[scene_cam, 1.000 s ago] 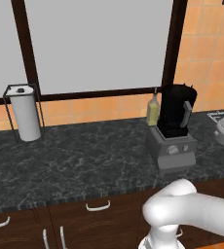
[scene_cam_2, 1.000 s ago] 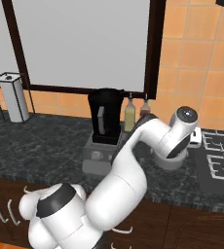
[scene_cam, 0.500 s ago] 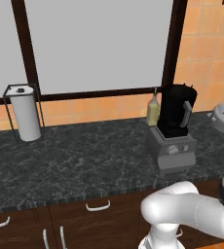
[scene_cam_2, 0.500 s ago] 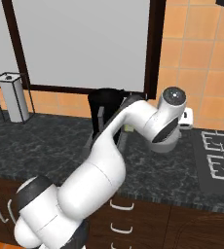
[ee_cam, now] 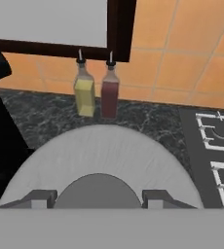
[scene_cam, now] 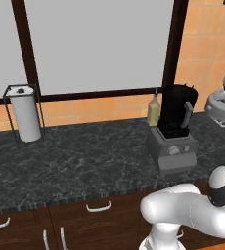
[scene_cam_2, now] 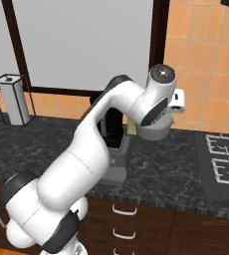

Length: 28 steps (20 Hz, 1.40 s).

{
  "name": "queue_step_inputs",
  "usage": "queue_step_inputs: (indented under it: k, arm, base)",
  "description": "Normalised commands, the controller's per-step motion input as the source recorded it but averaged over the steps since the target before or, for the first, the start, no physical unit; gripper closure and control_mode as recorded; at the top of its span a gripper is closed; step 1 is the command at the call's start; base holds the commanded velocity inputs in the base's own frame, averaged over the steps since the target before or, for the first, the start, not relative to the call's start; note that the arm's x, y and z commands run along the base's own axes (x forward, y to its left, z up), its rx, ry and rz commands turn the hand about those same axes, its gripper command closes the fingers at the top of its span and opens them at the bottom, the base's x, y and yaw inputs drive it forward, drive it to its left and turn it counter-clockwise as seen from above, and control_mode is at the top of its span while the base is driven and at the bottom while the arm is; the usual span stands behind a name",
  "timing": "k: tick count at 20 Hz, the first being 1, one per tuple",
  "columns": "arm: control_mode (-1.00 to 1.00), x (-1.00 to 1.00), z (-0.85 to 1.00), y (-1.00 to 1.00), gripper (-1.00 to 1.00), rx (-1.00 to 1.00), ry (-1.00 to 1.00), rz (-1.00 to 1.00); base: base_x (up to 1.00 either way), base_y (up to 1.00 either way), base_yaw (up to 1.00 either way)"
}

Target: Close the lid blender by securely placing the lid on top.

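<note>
Hand (ee_cam: pixel 99 199) pinched on the knob of the lid (ee_cam: pixel 104 155), held above the tabletop (scene_cam: pixel 85 161), with the uncapped blender (scene_cam: pixel 175 129) at its 9 o'clock.

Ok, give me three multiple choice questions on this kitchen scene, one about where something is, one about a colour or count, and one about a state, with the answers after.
1. Where does the paper-towel roll stand?
A. at the far left of the counter, by the window
B. on the stove
C. on top of the blender

2. What colours are the two bottles seen in the hand view?
A. both green
B. yellow bottle and red bottle
C. blue and white

3. What is the state of the blender jar?
A. lid already seated on it
B. tipped on its side
C. upright and uncovered, the lid held in the hand

Answers: 1 A, the roll sits in its holder at the counter's left end. 2 B, they stand side by side against the tiles. 3 C, the jar's top is bare, and the fingers flank the lid's knob.
</note>
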Motion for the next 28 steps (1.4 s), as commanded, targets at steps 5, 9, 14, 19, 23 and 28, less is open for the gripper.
queue_step_inputs:
  k: [5,9,14,19,23,28]
  arm:
    - [-1.0,0.0,0.73,0.46,1.0,0.0,0.0,0.07]
    - [-1.0,0.0,0.75,0.43,1.0,0.0,0.0,0.07]
    - [-1.0,-0.01,0.77,0.4,1.0,0.0,-0.04,0.06]
    - [-1.0,-0.02,0.78,0.42,1.0,0.0,-0.04,0.06]
    - [-1.0,-0.03,0.79,0.42,1.0,0.0,-0.06,0.06]
    - [-1.0,0.0,0.34,0.45,1.0,0.0,-0.06,0.09]
  base:
    - [0.0,0.0,0.0]
    - [0.0,0.0,0.0]
    - [0.0,0.0,0.0]
    - [0.0,0.0,0.0]
    - [0.0,0.0,0.0]
    - [0.0,0.0,0.0]
